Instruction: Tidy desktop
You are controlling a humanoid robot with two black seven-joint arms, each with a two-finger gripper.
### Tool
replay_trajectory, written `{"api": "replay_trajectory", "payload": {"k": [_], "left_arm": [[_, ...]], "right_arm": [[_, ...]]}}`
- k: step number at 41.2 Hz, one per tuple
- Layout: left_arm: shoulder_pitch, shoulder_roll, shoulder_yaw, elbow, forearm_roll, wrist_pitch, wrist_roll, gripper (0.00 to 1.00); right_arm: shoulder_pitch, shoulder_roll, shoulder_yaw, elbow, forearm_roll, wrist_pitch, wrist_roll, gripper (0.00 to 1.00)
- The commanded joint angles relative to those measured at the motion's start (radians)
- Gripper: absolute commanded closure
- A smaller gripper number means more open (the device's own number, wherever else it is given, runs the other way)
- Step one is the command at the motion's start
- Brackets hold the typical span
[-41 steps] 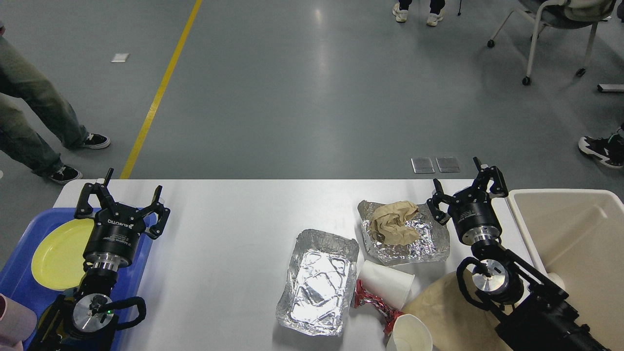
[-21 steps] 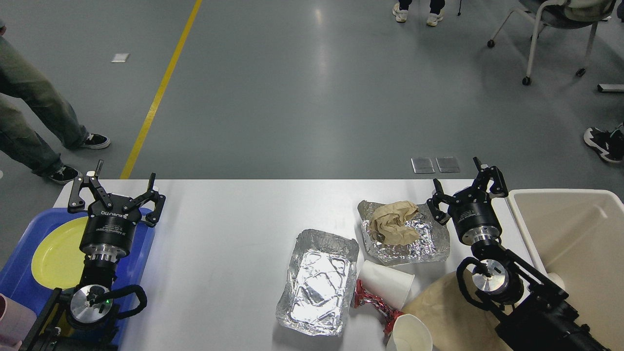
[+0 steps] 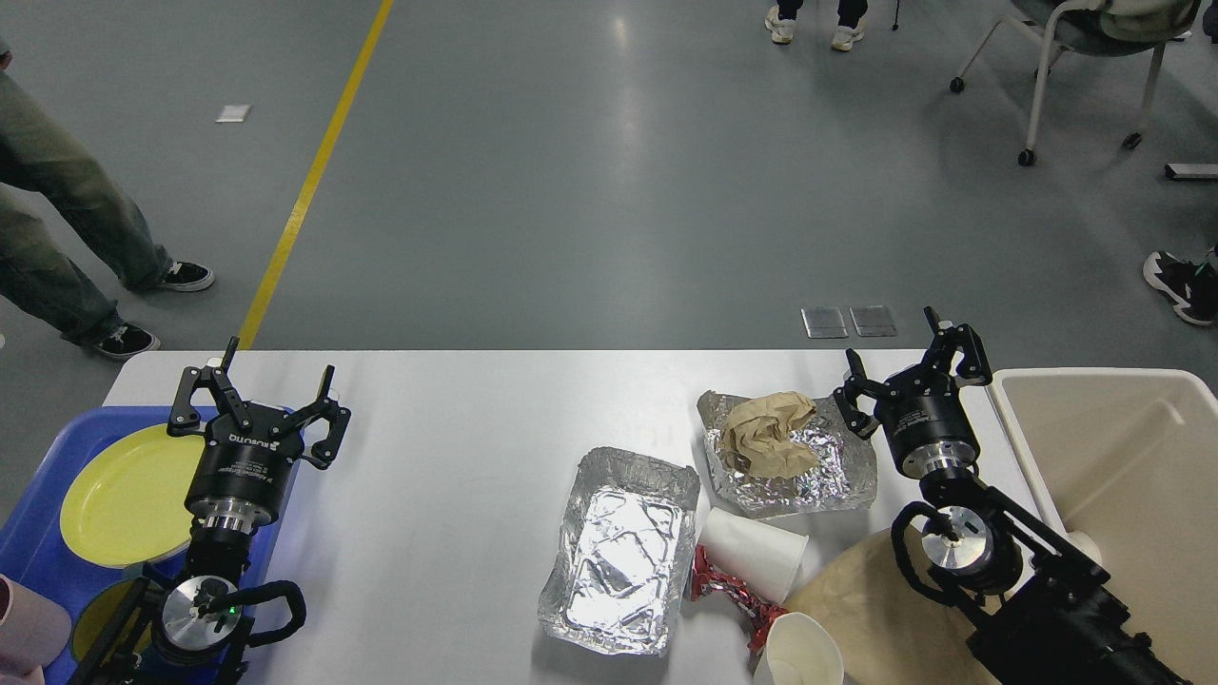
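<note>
Right now both my grippers, left (image 3: 259,403) and right (image 3: 912,369), hang empty w/ fingers spread above the desktop (image 3: 457,476), flanking 2 foil trays and 2 paper cups, prob. so either can reach the litter.

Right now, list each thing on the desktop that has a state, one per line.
Left end effector: open, empty.
Right end effector: open, empty.
Deep foil tray: upright, empty.
Flat foil tray: holds crumpled brown paper.
White cup: on its side.
Second cup: upright.
Beige bin: open.
</note>
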Motion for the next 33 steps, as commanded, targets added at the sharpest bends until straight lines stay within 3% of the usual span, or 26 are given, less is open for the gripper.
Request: {"api": "replay_trajectory", "payload": {"k": [1, 11, 33], "left_arm": [[0.002, -0.004, 0.009, 0.004, -0.001, -0.022, -0.032, 0.04], [-0.013, -0.016, -0.008, 0.034, -0.006, -0.007, -0.061, 0.04], [-0.053, 0.007, 0.004, 0.082, 0.005, -0.018, -0.072, 0.04]], "right_arm": [[0.000, 0.000, 0.000, 0.000, 0.000, 0.000, 0.000, 0.00], [0.000, 0.000, 0.000, 0.000, 0.000, 0.000, 0.000, 0.00], [0.000, 0.000, 0.000, 0.000, 0.000, 0.000, 0.000, 0.00]]}}
